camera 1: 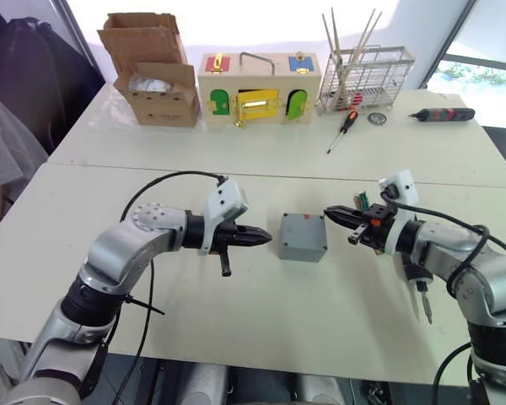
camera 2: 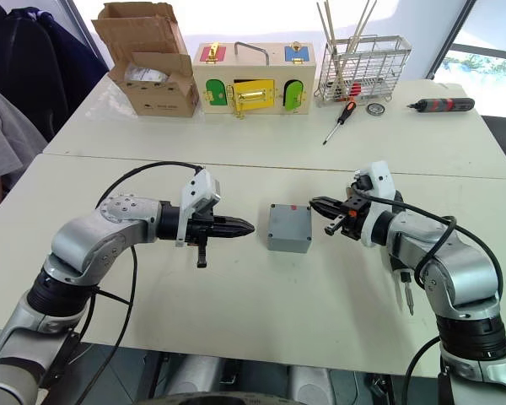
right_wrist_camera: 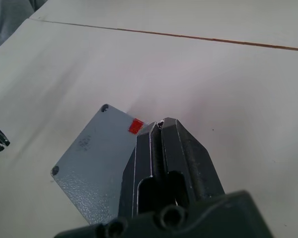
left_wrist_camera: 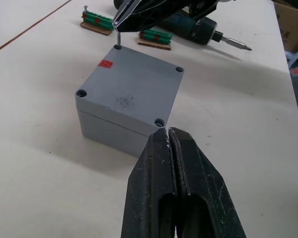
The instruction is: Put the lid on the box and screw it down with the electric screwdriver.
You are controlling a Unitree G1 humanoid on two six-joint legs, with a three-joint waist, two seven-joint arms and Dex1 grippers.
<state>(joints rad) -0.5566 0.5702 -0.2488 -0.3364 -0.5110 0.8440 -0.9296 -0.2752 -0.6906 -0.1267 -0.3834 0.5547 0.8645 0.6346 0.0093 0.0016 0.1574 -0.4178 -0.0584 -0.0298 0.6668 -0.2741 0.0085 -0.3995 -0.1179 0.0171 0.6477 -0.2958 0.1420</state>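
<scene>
The right gripper [left_wrist_camera: 120,21], jaws pressed together, is pinching a small metal screw [left_wrist_camera: 117,39] upright over a corner hole of the lid [left_wrist_camera: 130,89], which is sitting on the grey textured box [camera 1: 303,237]. The left gripper [camera 1: 263,238], closed on nothing, is pointing just beside the opposite corner. The electric screwdriver [left_wrist_camera: 196,28] is lying on the open cream table [camera 1: 261,312] beyond.

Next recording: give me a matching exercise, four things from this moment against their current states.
Things:
1. lid
2. left gripper
3. right gripper
4. electric screwdriver

States:
A. lying on the table
B. shut on a screw above a corner hole
C. seated on the box
D. shut, holding nothing, beside the box

Pairs: 1-C, 2-D, 3-B, 4-A
</scene>
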